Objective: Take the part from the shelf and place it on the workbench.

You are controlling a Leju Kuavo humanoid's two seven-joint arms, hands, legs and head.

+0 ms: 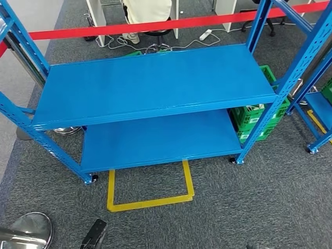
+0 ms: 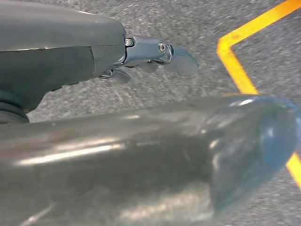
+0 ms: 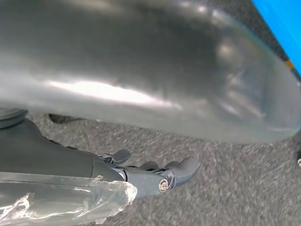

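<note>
A blue metal rack (image 1: 156,83) stands straight ahead on grey carpet. Its upper board and lower board (image 1: 156,137) are plain flat blue surfaces. My left hand (image 1: 94,233) hangs low at the bottom edge, short of the rack. In the left wrist view the left hand (image 2: 142,52) has its fingers stretched out over the carpet, with nothing in them. My right hand (image 3: 149,176) hangs the same way, fingers out and holding nothing, its thick thumb (image 3: 160,70) close to the camera.
Yellow floor tape (image 1: 150,202) marks a box in front of the rack. A green crate (image 1: 254,116) sits behind its right post. A second blue rack (image 1: 317,104) stands at right. Red barrier tape (image 1: 176,23) runs behind, with a seated person (image 1: 147,10) beyond it.
</note>
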